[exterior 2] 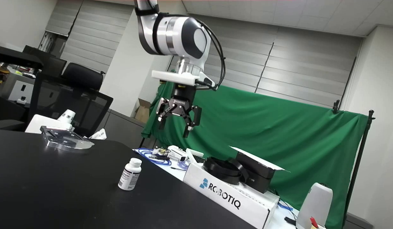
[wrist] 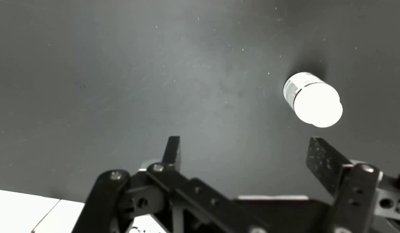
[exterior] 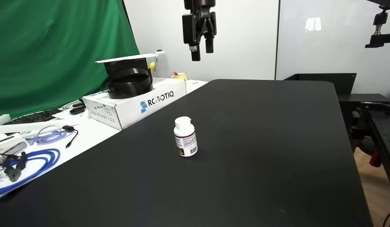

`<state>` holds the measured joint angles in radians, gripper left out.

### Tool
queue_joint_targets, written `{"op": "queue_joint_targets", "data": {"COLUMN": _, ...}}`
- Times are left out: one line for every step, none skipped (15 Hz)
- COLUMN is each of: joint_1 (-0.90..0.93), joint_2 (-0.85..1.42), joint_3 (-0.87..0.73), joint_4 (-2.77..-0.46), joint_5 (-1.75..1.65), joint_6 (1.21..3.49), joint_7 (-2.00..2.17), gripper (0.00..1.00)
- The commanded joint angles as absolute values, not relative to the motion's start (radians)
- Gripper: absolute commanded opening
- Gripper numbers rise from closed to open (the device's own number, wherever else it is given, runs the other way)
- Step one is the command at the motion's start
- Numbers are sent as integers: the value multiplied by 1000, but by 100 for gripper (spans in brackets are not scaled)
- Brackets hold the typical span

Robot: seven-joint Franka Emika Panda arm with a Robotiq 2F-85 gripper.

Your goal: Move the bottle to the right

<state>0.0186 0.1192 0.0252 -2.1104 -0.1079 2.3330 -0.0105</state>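
The small white bottle (exterior: 186,137) with a white cap and a printed label stands upright on the black table (exterior: 261,132). It also stands there in an exterior view (exterior 2: 130,175), near the table edge facing the white box. My gripper (exterior: 202,52) is open and empty, high above the table and apart from the bottle. It hangs in the air in an exterior view (exterior 2: 173,128) too. In the wrist view the fingers (wrist: 245,139) are wide apart with only table between them. There the bottle (wrist: 311,98) is beyond the right fingertip, its cap overexposed.
A white ROBOTIQ box (exterior: 150,102) with black rings (exterior: 130,83) on it stands beside the black table. Blue cable (exterior: 46,160) and other gear lie on the white surface there. A clear plastic plate (exterior 2: 67,139) lies at the table's far end.
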Motion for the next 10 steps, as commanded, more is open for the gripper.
{"op": "queue_joint_targets", "data": {"joint_1": 68, "joint_2": 235, "joint_3": 31, "joint_4": -2020, "joint_5": -180, "joint_6": 2402, "joint_7": 132, "gripper": 100}}
{"op": "queue_joint_targets", "data": {"joint_1": 84, "joint_2": 256, "joint_3": 31, "joint_4": -2008, "joint_5": -190, "joint_6": 2413, "joint_7": 162, "gripper": 100}}
{"op": "queue_joint_targets", "data": {"joint_1": 101, "joint_2": 273, "joint_3": 31, "joint_4": -1998, "joint_5": -192, "joint_6": 2423, "joint_7": 191, "gripper": 100}}
{"op": "queue_joint_targets", "data": {"joint_1": 117, "joint_2": 287, "joint_3": 34, "joint_4": -1991, "joint_5": -181, "joint_6": 2429, "joint_7": 213, "gripper": 100}}
{"op": "queue_joint_targets", "data": {"joint_1": 130, "joint_2": 298, "joint_3": 38, "joint_4": -1988, "joint_5": -159, "joint_6": 2430, "joint_7": 233, "gripper": 100}}
{"op": "queue_joint_targets", "data": {"joint_1": 142, "joint_2": 308, "joint_3": 40, "joint_4": -1987, "joint_5": -149, "joint_6": 2438, "joint_7": 252, "gripper": 100}}
{"op": "queue_joint_targets", "data": {"joint_1": 155, "joint_2": 319, "joint_3": 39, "joint_4": -1983, "joint_5": -150, "joint_6": 2444, "joint_7": 273, "gripper": 100}}
{"op": "queue_joint_targets", "data": {"joint_1": 162, "joint_2": 332, "joint_3": 40, "joint_4": -1975, "joint_5": -143, "joint_6": 2439, "joint_7": 284, "gripper": 100}}
{"op": "queue_joint_targets", "data": {"joint_1": 164, "joint_2": 344, "joint_3": 44, "joint_4": -1965, "joint_5": -127, "joint_6": 2430, "joint_7": 286, "gripper": 100}}
{"op": "queue_joint_targets", "data": {"joint_1": 166, "joint_2": 353, "joint_3": 46, "joint_4": -1958, "joint_5": -112, "joint_6": 2423, "joint_7": 286, "gripper": 100}}
